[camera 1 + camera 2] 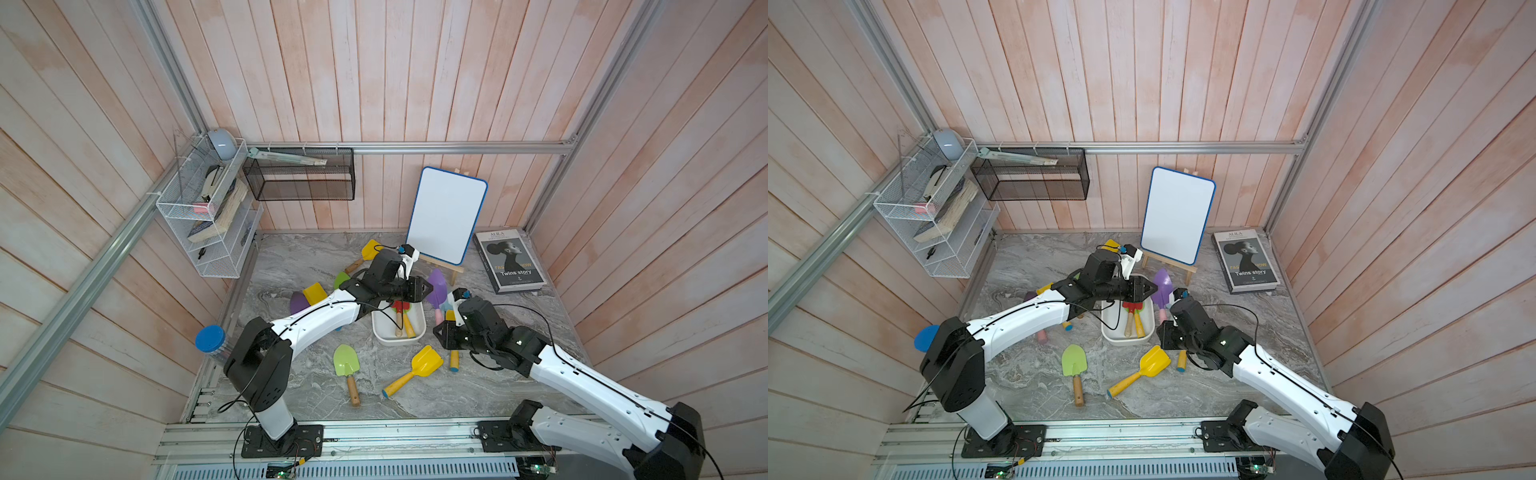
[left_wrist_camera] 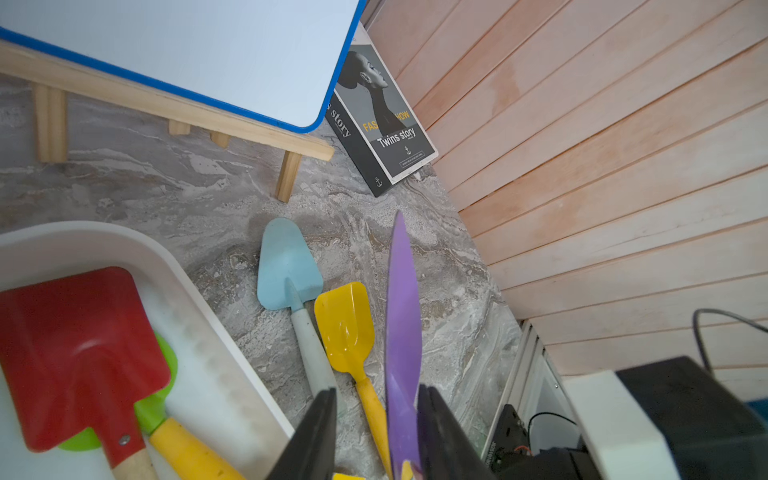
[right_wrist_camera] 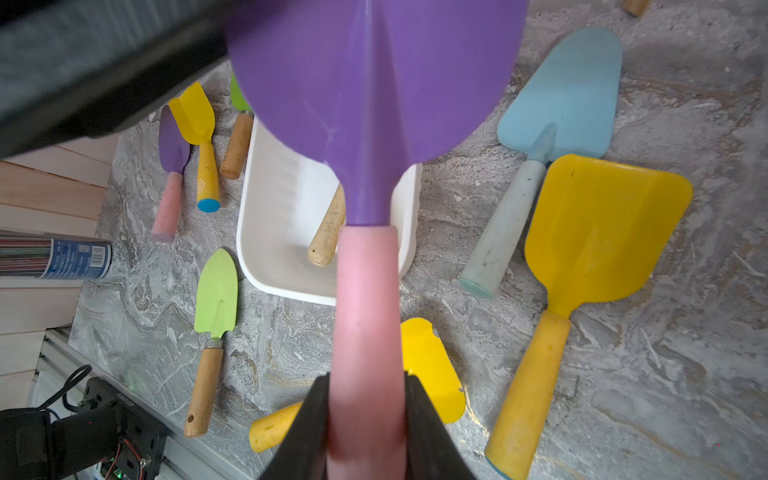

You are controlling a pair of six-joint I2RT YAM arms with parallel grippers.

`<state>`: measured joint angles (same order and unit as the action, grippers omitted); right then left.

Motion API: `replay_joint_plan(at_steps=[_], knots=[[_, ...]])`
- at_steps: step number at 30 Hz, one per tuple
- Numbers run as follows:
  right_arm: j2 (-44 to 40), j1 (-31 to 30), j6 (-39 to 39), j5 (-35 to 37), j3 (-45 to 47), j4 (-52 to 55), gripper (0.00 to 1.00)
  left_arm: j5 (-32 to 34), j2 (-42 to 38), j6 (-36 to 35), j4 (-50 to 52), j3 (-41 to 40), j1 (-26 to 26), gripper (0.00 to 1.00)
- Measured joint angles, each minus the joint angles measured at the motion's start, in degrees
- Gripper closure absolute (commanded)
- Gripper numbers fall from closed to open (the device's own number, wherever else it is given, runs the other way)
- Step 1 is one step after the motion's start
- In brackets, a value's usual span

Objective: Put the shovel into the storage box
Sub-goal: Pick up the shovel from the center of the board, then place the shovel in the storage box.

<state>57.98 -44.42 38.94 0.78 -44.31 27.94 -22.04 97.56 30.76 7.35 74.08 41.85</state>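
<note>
Bimanual handover over a marbled surface. The right claw was pressed shut on the pink handle of the purple shovel, holding it off the surface with its blade just beside the far end of the white storage box and not inside it. The left claw stood partly spread astride that blade, which was seen edge-on; one finger lay close against it and a gap showed at the other. The box already contained a red shovel lying on a green, yellow-handled one. A light-blue shovel and a yellow shovel lay on the surface beside the box.
</note>
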Motion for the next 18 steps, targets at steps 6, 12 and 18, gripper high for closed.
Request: replay_joint_plan(at_steps=[6,12,18], knots=[[0.00,0.24,-0.02,-0.52,0.00,-0.11,1.00,0.70,0.92,0.00,1.22,0.17,0.61,0.77],[0.09,0.39,0.00,-0.79,0.00,-0.04,1.00,1.38,1.11,0.35,1.66,0.94,1.31,0.98],[0.44,0.66,0.00,-0.70,0.02,-0.98,0.91,2.19,1.14,1.95,2.14,2.12,1.57,1.00]])
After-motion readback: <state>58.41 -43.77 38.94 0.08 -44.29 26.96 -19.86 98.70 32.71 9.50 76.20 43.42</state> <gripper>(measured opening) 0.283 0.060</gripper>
